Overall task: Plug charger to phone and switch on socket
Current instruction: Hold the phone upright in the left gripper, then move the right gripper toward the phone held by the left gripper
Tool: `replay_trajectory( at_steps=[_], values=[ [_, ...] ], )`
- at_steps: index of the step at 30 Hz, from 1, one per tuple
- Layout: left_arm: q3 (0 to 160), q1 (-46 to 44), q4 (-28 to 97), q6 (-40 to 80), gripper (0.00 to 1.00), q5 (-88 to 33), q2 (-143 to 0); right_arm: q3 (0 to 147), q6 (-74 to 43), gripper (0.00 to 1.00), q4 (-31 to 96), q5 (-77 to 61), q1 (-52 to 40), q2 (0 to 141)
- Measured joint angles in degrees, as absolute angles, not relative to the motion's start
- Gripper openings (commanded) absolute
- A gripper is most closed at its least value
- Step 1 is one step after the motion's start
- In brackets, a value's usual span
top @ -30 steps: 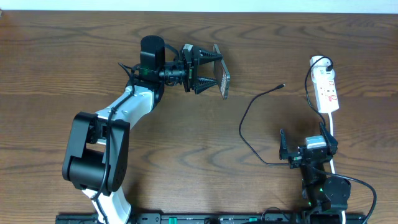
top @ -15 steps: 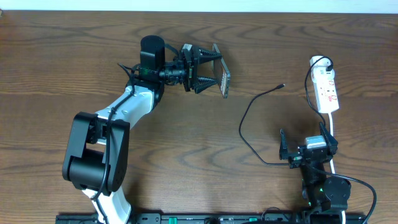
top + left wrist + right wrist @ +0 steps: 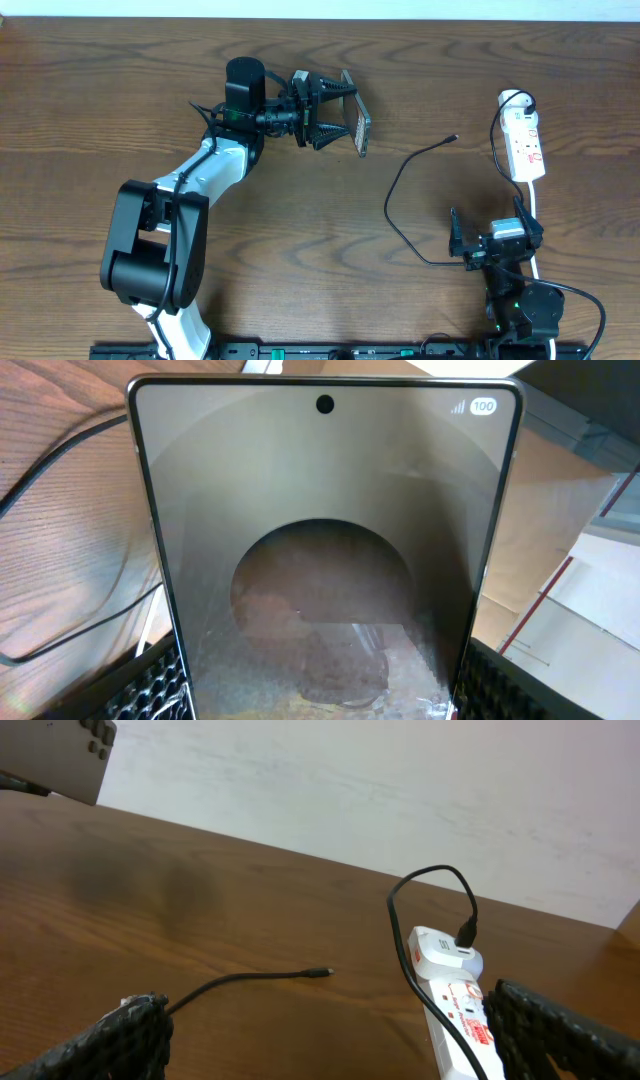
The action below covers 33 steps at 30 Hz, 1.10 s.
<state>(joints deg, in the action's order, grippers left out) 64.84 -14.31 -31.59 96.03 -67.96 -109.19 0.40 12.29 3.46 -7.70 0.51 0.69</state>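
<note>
The wooden counter (image 3: 300, 220) runs past both side edges of the overhead view. The left arm (image 3: 190, 190) reaches toward the far edge. Its left fingers (image 3: 150, 688) clamp the phone (image 3: 325, 560), which is held on edge above the counter. The left wrist view cuts off the phone's lower end and most of both fingers. The right fingers (image 3: 130, 1030) stand wide apart and empty near the front right corner. The power strip (image 3: 525, 145) lies along the right edge. The charger (image 3: 400, 200) curls just left of it, its tip free, and its run is lost behind the right arm (image 3: 520, 300). Nothing has moved since a second ago. Only the left wrist view shows the phone's screen face-on; overhead shows it at a slant, beside the thin edge.
</note>
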Motion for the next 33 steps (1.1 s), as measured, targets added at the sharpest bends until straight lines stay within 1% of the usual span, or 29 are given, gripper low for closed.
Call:
replay_trajectory(
  at_steps=[27, 30, 33],
  values=[
    [64.8, -14.3, -31.6, 96.0, 0.60, -68.0, -109.2, 0.4, 11.8, 0.99, 3.4, -8.3, 0.5, 0.7],
    [64.8, -14.3, -31.6, 96.0, 0.60, -68.0, -109.2, 0.4, 8.3, 0.99, 3.3, -9.5, 0.5, 0.7],
    [64.8, -14.3, -31.6, 96.0, 0.60, -68.0, -109.2, 0.4, 0.0, 0.99, 3.1, -11.9, 0.5, 0.7]
  ],
)
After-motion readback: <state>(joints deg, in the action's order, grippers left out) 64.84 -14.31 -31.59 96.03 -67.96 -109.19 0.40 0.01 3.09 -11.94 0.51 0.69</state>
